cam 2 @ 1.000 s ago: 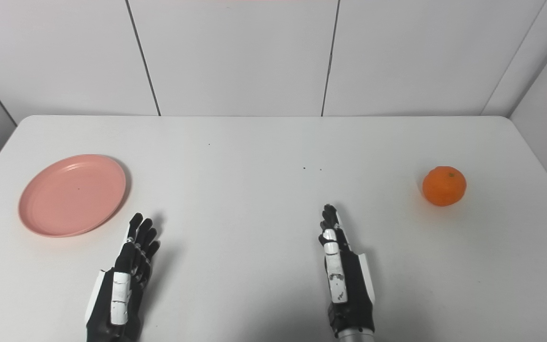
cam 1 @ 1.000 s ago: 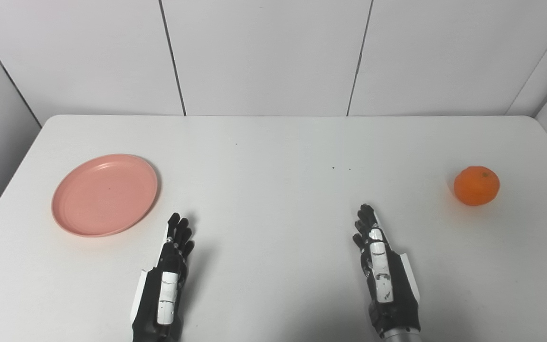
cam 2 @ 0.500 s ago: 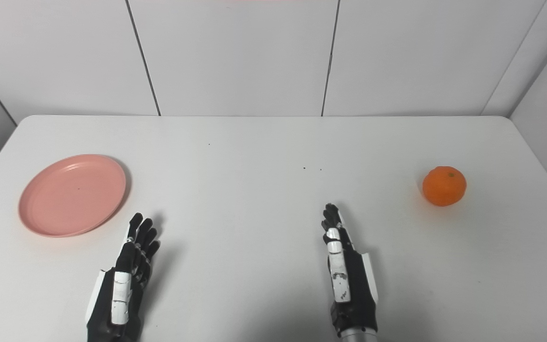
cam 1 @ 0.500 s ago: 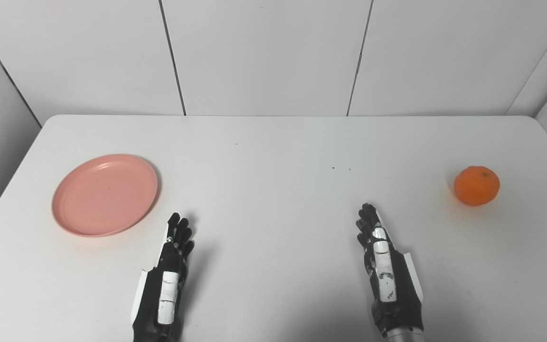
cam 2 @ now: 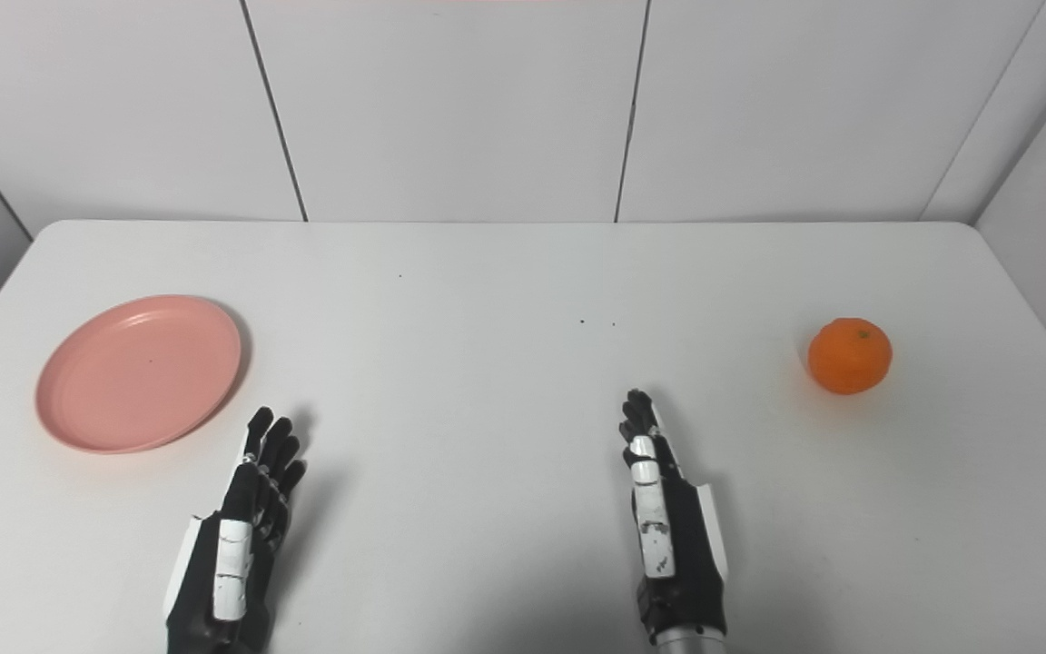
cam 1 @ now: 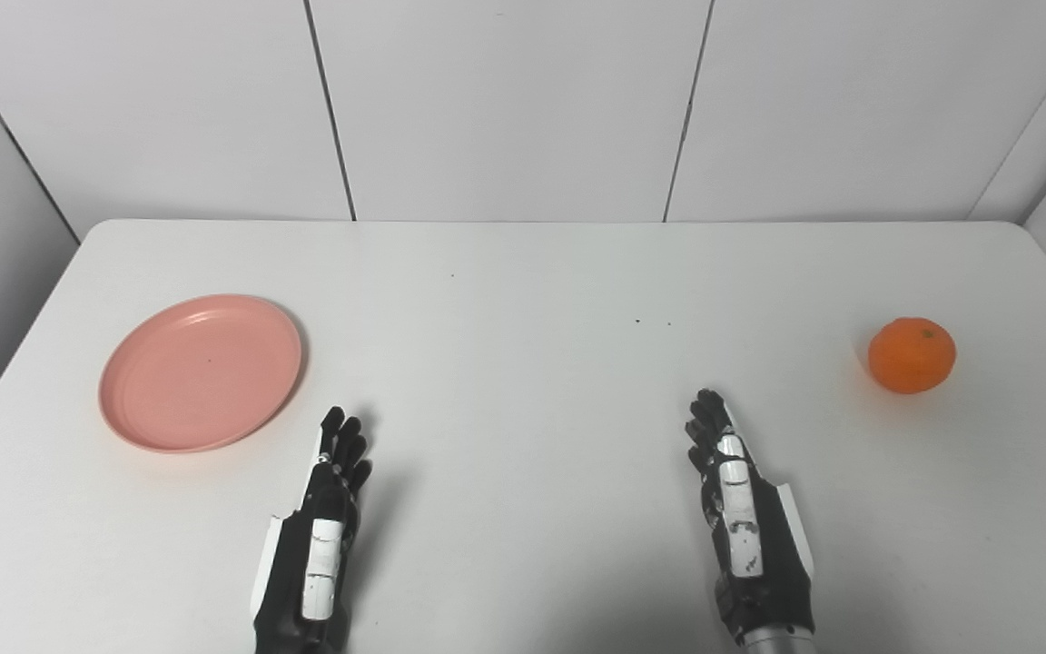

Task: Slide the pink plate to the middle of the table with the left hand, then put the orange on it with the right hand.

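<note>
Your left hand [cam 1: 319,522] empty, fingers extended, near pink plate [cam 1: 201,371]. Your right hand [cam 1: 741,513] empty, fingers extended, well apart from orange [cam 1: 911,354]. Both over table [cam 1: 523,291].

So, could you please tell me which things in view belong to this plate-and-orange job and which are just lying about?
Part of the job:
- pink plate, at the table's left side
- orange, at the right side
- left hand, open, holding nothing
- right hand, open, holding nothing
- white table

Just lying about:
- a few tiny dark specks on the table, nothing else.
</note>
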